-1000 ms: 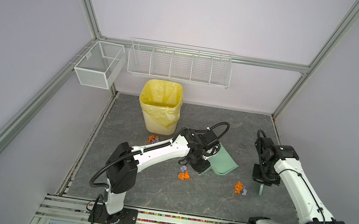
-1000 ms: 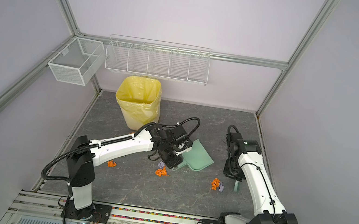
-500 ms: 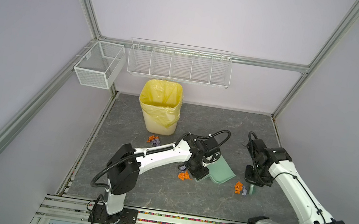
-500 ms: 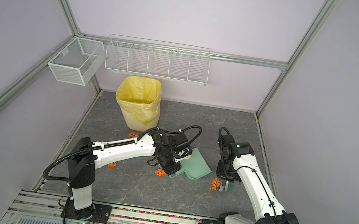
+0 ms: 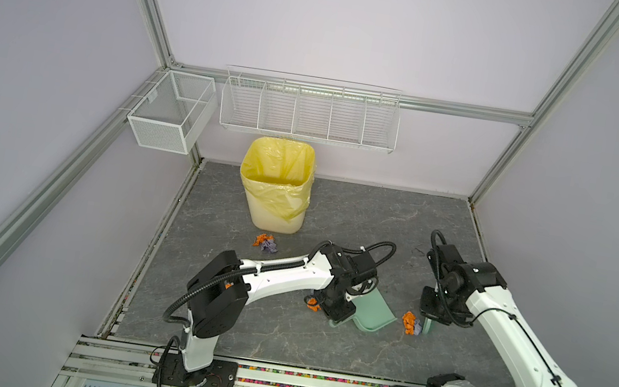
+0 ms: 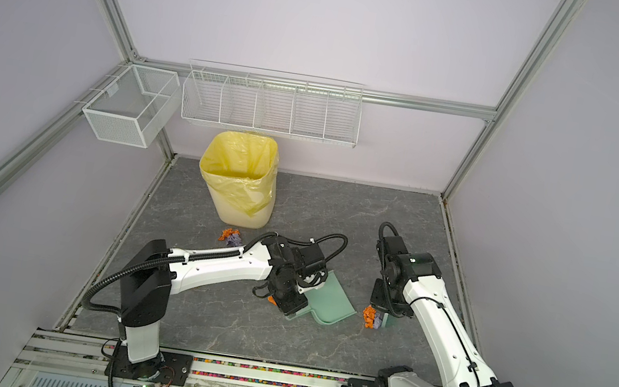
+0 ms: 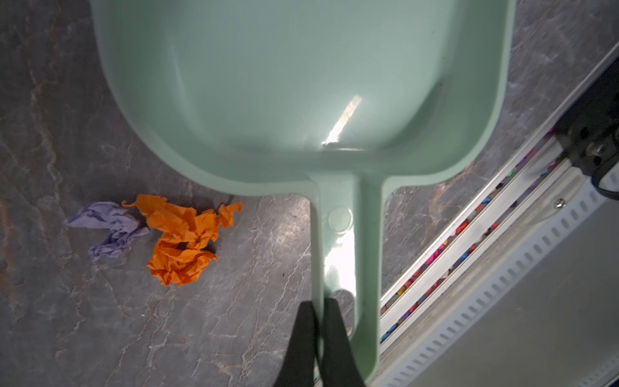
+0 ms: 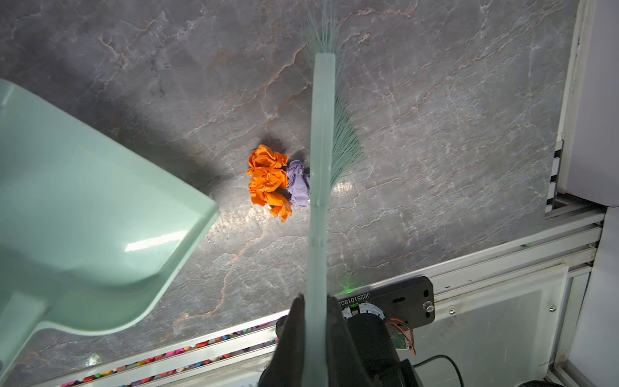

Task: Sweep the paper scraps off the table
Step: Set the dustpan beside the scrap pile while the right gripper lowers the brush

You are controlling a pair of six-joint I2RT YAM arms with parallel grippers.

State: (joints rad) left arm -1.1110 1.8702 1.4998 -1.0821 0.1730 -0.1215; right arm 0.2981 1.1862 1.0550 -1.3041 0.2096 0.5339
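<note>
Currently my right hand (image 8: 315,301) clamps the brush (image 8: 321,134), my left hand (image 7: 318,305) the dustpan (image 7: 301,83). The paper scraps (image 8: 271,181) lie on the desk (image 8: 435,117) near the dustpan corner; a skewed stroke may push them past it.

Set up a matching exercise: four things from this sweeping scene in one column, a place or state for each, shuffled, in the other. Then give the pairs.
Things:
1. dustpan
2. brush
3. bin
4. paper scraps nearest the brush

Places or states:
A. lined with a yellow bag, near the back wall
B. handle gripped by the shut right claw
C. lying on the table between brush and dustpan
D. handle gripped by the shut left claw

Pairs: 1-D, 2-B, 3-A, 4-C
</note>
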